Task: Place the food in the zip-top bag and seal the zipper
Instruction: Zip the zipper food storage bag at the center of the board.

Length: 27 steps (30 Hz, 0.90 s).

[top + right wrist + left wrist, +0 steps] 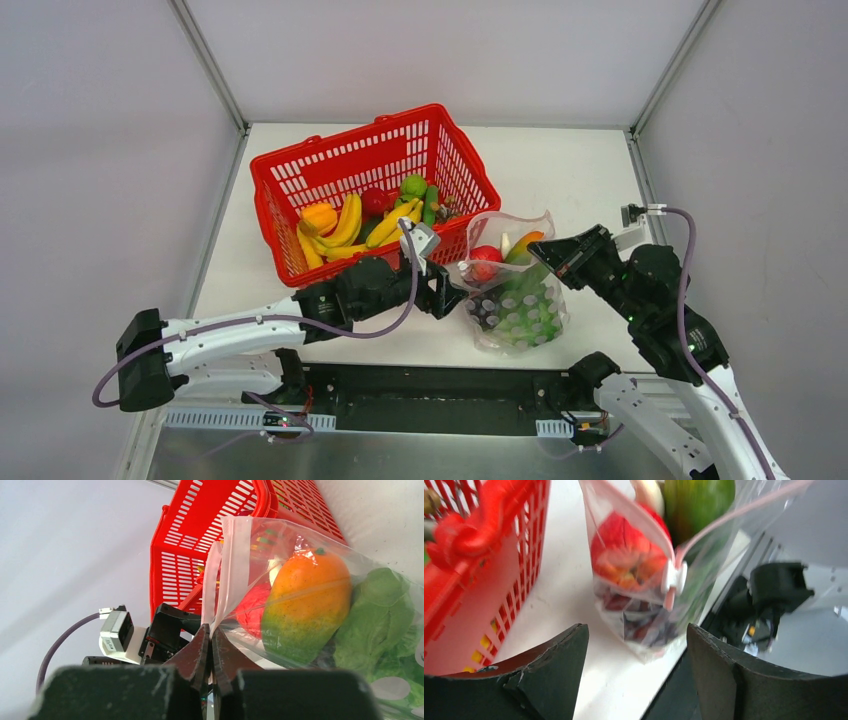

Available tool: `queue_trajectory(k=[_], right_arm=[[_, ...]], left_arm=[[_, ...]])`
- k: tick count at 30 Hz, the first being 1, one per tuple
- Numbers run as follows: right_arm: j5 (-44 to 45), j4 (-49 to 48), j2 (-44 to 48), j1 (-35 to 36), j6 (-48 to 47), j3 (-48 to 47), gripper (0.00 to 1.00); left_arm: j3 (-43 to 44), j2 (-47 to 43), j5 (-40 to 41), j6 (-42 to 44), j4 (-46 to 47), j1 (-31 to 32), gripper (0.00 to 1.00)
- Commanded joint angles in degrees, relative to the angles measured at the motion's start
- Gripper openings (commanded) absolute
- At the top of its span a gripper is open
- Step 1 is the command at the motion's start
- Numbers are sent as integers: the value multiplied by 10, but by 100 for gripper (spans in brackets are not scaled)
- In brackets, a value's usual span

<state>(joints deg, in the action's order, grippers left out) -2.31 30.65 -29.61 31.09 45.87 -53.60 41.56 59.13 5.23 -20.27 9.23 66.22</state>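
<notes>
**Part-filled bag pinched at one edge, mouth unsealed**

The clear crinkly zip-top bag [515,300] stands on the white tabletop [560,170], just in front of the red mesh plastic basket [340,150] that holds yellow bananas [345,225]. The right claw [210,630] is pressed together on the bag's mouth edge. The left claw [444,290] is spread and empty beside the narrow pink zipper strip [634,515]. With only one pinch holding it, the thin film could slip and the bag slump, spilling the red apple [624,550]. Plain grey walls [100,150] enclose the tabletop.
</notes>
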Motion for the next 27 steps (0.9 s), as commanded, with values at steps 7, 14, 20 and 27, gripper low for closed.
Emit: queue_trajectory(k=[7, 14, 20, 27], right_arm=[[1, -59, -3, -1, 8, -20, 3], [2, -55, -2, -1, 7, -22, 3], [3, -51, -1, -1, 7, -22, 3], [4, -44, 3, -1, -7, -26, 4]], left_arm=[[-25, 37, 51, 3, 226, 15, 59], [-23, 42, 60, 19, 234, 15, 28], [-19, 42, 55, 25, 238, 15, 13], [5, 11, 54, 57, 193, 15, 0]])
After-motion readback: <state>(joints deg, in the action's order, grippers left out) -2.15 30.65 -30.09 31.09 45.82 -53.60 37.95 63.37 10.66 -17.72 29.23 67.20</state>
